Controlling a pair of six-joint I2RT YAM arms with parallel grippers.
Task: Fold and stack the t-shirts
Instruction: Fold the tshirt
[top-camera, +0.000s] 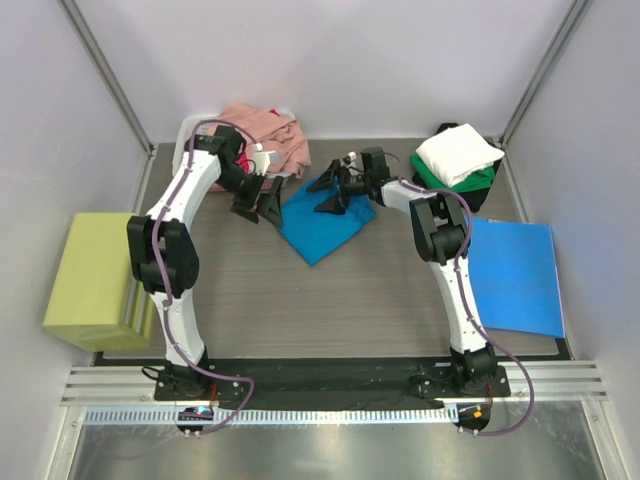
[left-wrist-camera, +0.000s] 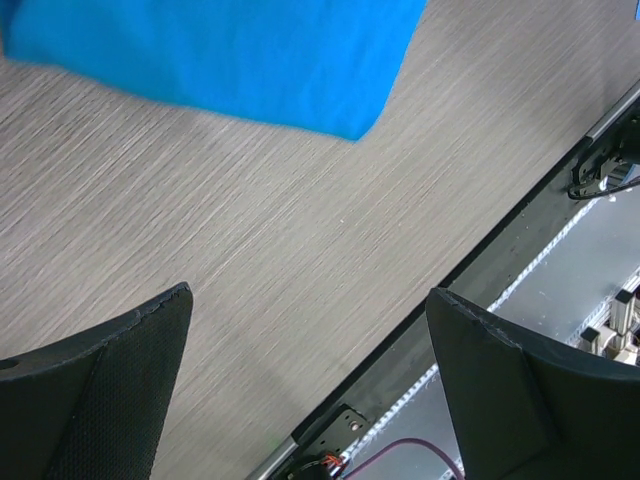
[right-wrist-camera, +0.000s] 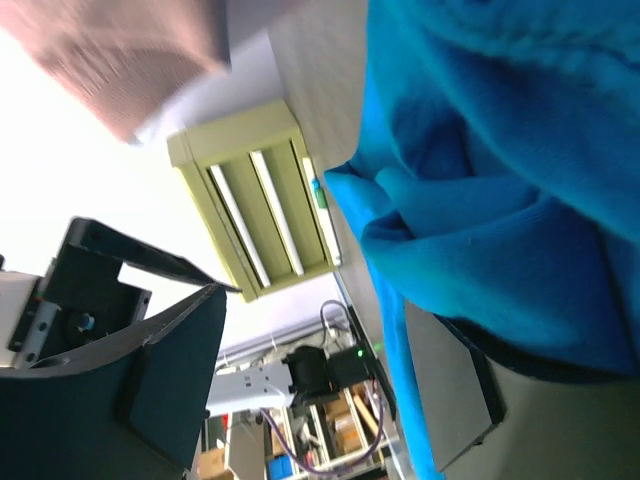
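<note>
From overhead I get even, soft light; only faint shadows lie on the table (top-camera: 330, 300), and the metal strip (top-camera: 300, 450) along the bottom of the frame shines a little. My left wrist view is crisp on the wood grain, though the teal-blue t-shirt (left-wrist-camera: 220, 50) at the top looks slightly soft. My right wrist view is blown out white at the upper left, and the salmon pink t-shirt (right-wrist-camera: 130, 60) there is smeared with blur
</note>
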